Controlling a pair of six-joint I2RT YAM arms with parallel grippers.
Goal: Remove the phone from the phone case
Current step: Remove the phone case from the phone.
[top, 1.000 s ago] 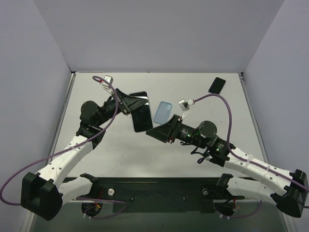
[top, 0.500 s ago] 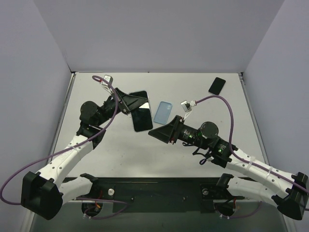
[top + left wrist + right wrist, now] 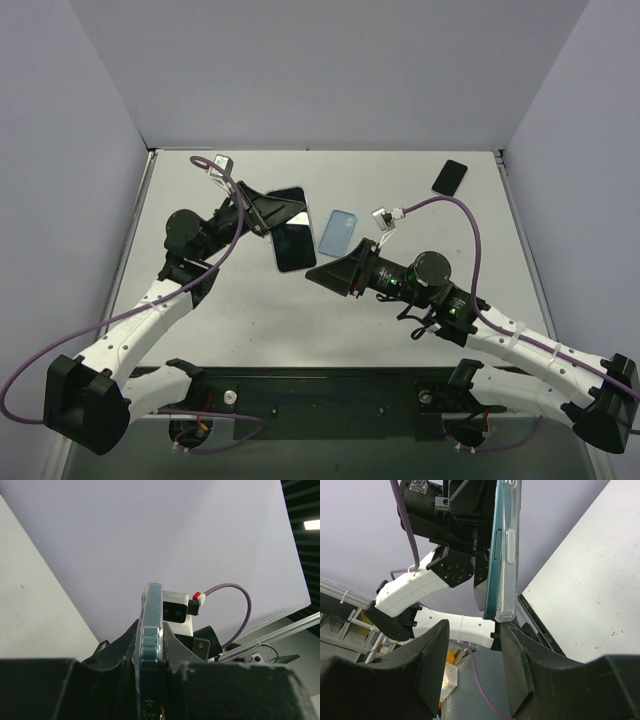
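A phone in a clear case [image 3: 292,245] is held above the table by my left gripper [image 3: 298,208], which is shut on its upper end. In the left wrist view the cased phone [image 3: 151,605] stands edge-on, clamped between the black fingers of the left gripper [image 3: 151,635]. My right gripper [image 3: 311,272] is open at the phone's lower end. In the right wrist view the phone [image 3: 496,550] and its clear case [image 3: 511,545] hang edge-on above the open right gripper [image 3: 475,627], with the lower corner near the right finger [image 3: 520,655]. The jaws stand part open and hold nothing.
A light blue empty case [image 3: 338,232] lies flat on the table just right of the held phone. A black phone [image 3: 450,177] lies at the back right corner. Grey walls close in the left, back and right sides of the table.
My right gripper has barely moved, staying open by the phone's lower end. My left gripper keeps its hold and the phone has barely moved.
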